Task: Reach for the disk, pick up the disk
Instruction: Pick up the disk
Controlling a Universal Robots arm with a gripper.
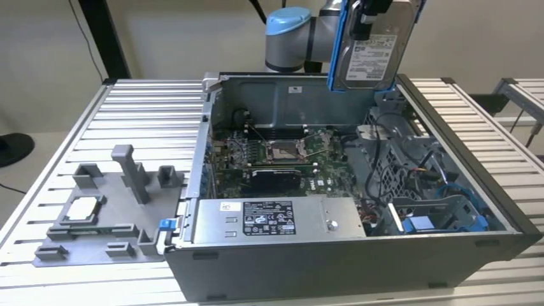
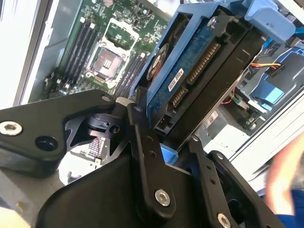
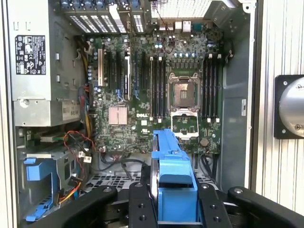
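The disk (image 1: 375, 48), a silver-grey metal drive with a white label and blue carrier rails, hangs upright in the air above the back of the open computer case (image 1: 340, 191). My gripper (image 2: 166, 142) is shut on the disk, whose blue circuit-board side (image 2: 190, 76) rises between the two black fingers (image 2: 145, 156). In the first wrist view the blue carrier rail (image 3: 173, 180) sits edge-on between the fingers, above the motherboard (image 3: 156, 95).
The case's long grey power supply box (image 1: 272, 220) lies along its front edge. An empty blue drive bay (image 1: 442, 217) sits at the exterior view's right inside the case. A grey fixture (image 1: 102, 204) holding a small square chip (image 1: 78, 207) stands on the slatted table (image 1: 144, 115).
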